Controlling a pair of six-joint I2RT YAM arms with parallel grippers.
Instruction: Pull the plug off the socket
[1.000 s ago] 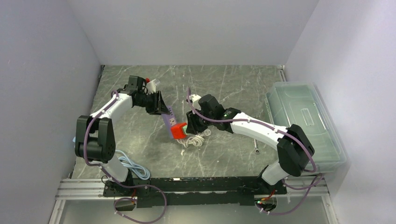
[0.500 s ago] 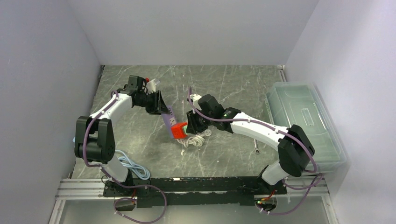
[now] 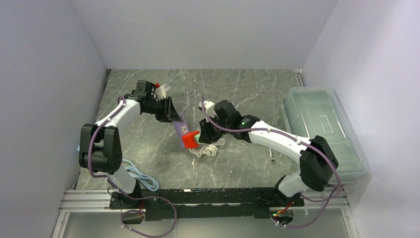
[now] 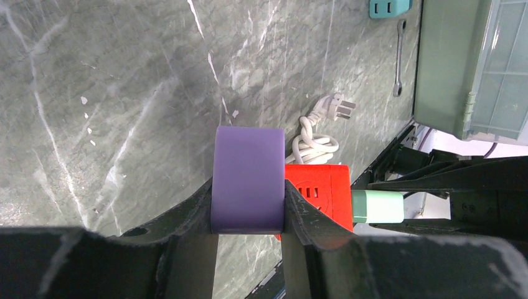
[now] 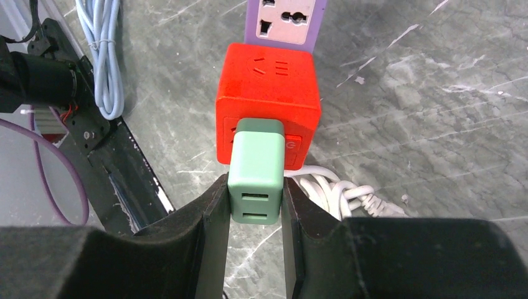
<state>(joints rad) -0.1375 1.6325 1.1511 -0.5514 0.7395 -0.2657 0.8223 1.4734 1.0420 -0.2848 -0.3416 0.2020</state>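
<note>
We have the mint-green block-shaped plug [image 5: 256, 171] seated in a side face of the red cube-shaped socket [image 5: 268, 81], which sits at the near end of the purple plastic power strip [image 4: 248, 177]. The whole assembly is held, as far as we can tell, well above the grey marbled tabletop [image 3: 148, 144] around its middle. Our right gripper [image 5: 256, 202] is clamped on the plug, with one black finger on each flat side and the plug's other end against the red face. Our left gripper [image 4: 248, 208] is closed across the width of the purple strip, bracing it from the far left. The pull turns on the plug's long axis. It runs straight out of the red face toward the right wrist, in line with the fingers, which from overhead means to the right and slightly far. The strip slants from far left to near right, so our two arms face each other across the cube. We judge that the right arm should draw back along that line while the left holds firm, since a sideways tug would likely bind the pins. A coiled white cable [image 3: 208, 148] lies on the table below the cube, apart from both grippers.
</note>
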